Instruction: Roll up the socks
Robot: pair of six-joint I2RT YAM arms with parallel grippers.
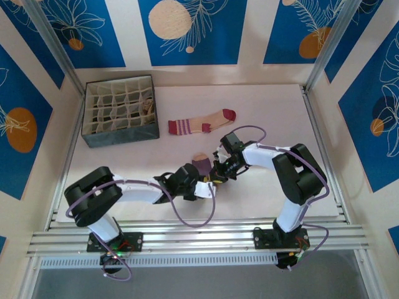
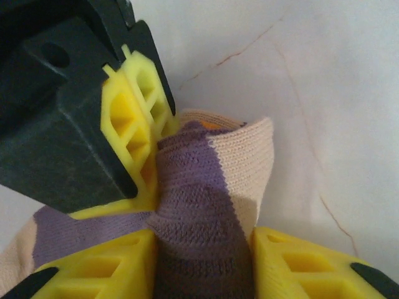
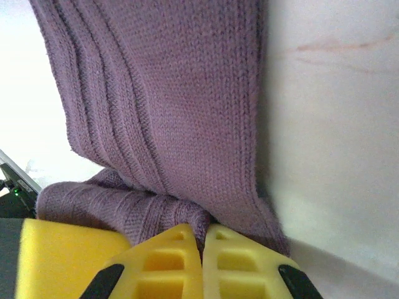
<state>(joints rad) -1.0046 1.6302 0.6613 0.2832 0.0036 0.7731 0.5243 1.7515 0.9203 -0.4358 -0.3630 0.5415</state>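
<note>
The purple sock with a tan toe lies bunched at the table's near middle, between both arms. My left gripper is closing on it. In the left wrist view its yellow fingers press both sides of the rolled purple and tan fabric. My right gripper is shut on a fold of the same sock's ribbed purple part, and its tips pinch the cloth. The right gripper's yellow fingers touch the sock from the right. A tan sock with dark-red toe and striped cuff lies flat farther back.
A grey divided organizer box stands at the back left, with a patterned sock tucked into one cell. Aluminium rails run along the near edge and the right side of the white table.
</note>
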